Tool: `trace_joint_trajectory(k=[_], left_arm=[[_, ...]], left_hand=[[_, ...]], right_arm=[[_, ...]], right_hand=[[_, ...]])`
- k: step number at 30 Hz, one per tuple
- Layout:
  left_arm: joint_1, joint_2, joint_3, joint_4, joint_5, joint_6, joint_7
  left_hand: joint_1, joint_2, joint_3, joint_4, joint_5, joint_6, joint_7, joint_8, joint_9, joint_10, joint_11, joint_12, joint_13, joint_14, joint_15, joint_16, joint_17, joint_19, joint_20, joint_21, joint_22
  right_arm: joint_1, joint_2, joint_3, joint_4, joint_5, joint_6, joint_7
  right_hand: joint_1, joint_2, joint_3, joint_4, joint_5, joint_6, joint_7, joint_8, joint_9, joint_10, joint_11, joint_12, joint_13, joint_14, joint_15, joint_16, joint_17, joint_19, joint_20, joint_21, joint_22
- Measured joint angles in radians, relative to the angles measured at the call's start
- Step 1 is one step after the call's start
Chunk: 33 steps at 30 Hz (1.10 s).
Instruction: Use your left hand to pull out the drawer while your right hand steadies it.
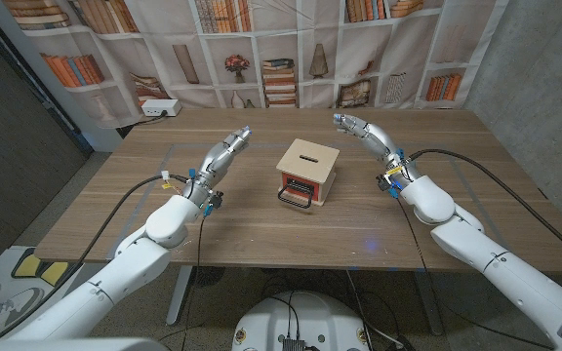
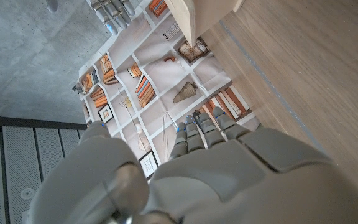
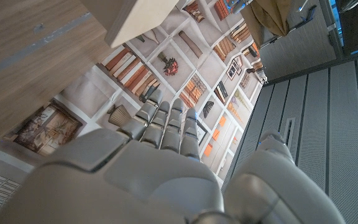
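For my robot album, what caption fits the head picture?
Both robot hands, left and right, hover open beside the small wooden drawer box on the table, touching nothing.

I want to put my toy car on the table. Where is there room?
Bare wood lies between the left hand and the drawer box, between the box and the right hand, and along the near edge. It is crowded only at the box.

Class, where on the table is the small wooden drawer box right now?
In the head view the drawer box stands near the middle of the wooden table, between the left hand and the right hand, touching neither.
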State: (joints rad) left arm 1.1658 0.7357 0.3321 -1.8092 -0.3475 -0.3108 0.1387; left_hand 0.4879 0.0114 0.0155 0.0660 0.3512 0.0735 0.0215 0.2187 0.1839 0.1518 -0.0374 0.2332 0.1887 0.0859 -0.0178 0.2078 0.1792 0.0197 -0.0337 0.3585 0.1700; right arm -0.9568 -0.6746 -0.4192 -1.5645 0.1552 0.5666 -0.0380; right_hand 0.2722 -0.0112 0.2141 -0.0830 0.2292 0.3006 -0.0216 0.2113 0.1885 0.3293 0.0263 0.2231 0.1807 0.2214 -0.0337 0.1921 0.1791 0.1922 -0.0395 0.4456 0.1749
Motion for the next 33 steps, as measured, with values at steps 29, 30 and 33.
trace_joint_trajectory(k=[29,30,33], left_arm=[[0.254,0.169,-0.119,-0.298,0.129,0.062,0.030],[0.263,0.174,-0.126,-0.308,0.129,0.062,0.030],[0.281,0.183,-0.138,-0.326,0.221,0.104,0.050]], left_hand=[[0.053,0.028,0.012,-0.017,-0.015,0.081,0.005,0.012,0.000,0.064,-0.003,0.004,0.000,0.064,-0.018,0.000,0.000,0.048,-0.002,-0.011,0.000],[0.053,0.028,0.014,-0.020,-0.015,0.082,0.003,0.012,0.000,0.064,-0.003,0.004,0.000,0.068,-0.014,0.005,0.000,0.048,-0.002,-0.011,0.000],[0.055,0.029,0.015,-0.021,-0.015,0.091,0.009,0.012,0.000,0.074,-0.003,0.004,0.000,0.075,-0.018,0.008,0.000,0.048,-0.002,-0.011,0.000]], right_arm=[[0.001,-0.023,-0.016,-0.064,-0.361,-0.043,-0.103],[0.001,-0.023,-0.016,-0.064,-0.379,-0.046,-0.108],[0.058,-0.021,-0.059,-0.043,-0.415,-0.049,-0.118]], right_hand=[[0.005,0.029,0.004,-0.004,0.004,-0.026,-0.039,-0.023,0.000,-0.070,-0.030,-0.031,0.000,-0.079,-0.003,-0.012,0.000,-0.054,0.003,-0.068,0.000],[0.005,0.029,0.004,-0.004,0.004,-0.032,-0.038,-0.023,0.000,-0.075,-0.026,-0.031,0.000,-0.084,-0.001,-0.014,0.000,-0.059,-0.002,-0.072,0.000],[0.001,0.033,0.004,-0.004,0.004,-0.039,-0.038,-0.023,0.000,-0.086,-0.029,-0.035,0.000,-0.099,-0.005,-0.019,0.000,-0.067,0.001,-0.080,0.000]])
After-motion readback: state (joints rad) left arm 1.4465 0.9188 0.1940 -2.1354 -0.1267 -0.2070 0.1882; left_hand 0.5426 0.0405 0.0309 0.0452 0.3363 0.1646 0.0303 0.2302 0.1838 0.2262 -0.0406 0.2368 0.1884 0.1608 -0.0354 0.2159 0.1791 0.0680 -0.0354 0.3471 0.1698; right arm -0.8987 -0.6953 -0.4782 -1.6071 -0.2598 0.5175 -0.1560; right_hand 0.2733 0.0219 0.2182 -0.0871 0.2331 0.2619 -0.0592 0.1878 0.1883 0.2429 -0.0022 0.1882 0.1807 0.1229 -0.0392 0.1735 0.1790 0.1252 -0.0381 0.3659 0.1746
